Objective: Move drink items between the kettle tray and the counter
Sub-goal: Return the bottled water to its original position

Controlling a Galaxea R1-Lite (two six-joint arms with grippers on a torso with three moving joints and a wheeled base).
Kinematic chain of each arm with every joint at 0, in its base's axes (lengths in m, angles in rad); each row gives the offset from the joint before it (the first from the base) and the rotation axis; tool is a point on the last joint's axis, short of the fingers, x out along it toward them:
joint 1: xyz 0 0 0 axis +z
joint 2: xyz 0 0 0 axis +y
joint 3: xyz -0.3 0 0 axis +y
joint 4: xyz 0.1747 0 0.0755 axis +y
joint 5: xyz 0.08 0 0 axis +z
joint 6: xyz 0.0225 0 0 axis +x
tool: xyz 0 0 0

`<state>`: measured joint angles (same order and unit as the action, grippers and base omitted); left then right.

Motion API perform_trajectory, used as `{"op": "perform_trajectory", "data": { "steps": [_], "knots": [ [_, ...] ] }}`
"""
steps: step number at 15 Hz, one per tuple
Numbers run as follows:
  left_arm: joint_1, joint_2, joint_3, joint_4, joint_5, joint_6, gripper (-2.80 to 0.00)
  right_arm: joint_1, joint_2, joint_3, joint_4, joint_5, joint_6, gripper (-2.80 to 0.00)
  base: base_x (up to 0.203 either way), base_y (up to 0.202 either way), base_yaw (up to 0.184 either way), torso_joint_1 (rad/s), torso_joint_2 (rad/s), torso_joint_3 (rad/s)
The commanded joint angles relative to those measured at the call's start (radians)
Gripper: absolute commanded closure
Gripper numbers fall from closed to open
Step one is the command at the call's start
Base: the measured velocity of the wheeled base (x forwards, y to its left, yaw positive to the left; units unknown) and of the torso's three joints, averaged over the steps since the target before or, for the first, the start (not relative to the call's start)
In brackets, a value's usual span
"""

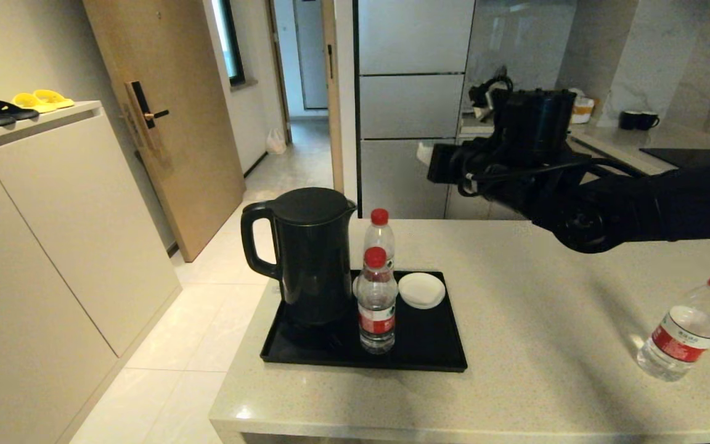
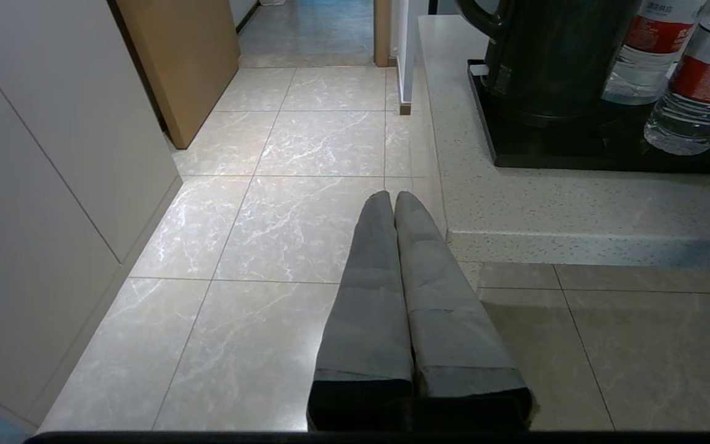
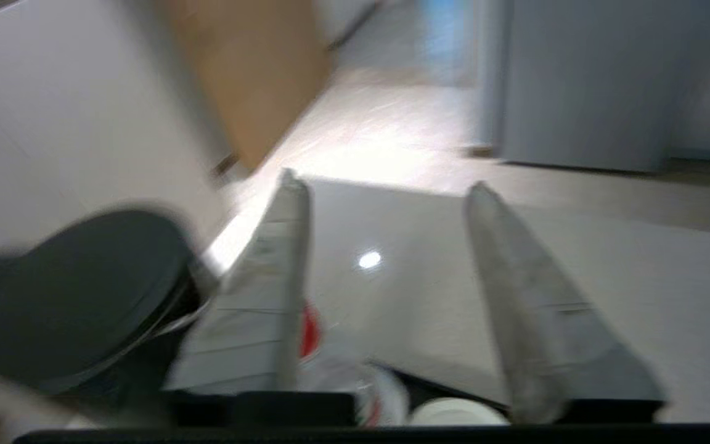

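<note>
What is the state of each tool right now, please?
Left tool: closed, empty, low beside the counter.
Right tool: open, empty, raised above the kettle tray.

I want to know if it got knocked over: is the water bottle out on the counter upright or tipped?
Upright. The bottle stands on its base on the counter, red cap uppermost, apart from the tray.
</note>
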<state>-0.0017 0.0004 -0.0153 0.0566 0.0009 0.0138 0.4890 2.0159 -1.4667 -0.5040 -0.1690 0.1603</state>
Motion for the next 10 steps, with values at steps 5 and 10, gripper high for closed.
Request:
{"op": "perform_trajectory", "data": {
  "steps": [5, 10],
  "knots": [
    [0.0, 0.001, 0.0, 0.0, 0.001, 0.0, 0.0, -0.021, -0.432, 0.372, 0.191, -0.098, 0.025, 0.0, 0.0, 0.0, 0.0, 0.0, 0.0, 0.0],
    [0.0, 0.001, 0.0, 0.0, 0.001, 0.0, 0.0, -0.037, -1.127, 0.597, 0.635, -0.102, 0.052, 0.0, 0.0, 0.0, 0.0, 0.0, 0.0, 0.0]
  ]
}}
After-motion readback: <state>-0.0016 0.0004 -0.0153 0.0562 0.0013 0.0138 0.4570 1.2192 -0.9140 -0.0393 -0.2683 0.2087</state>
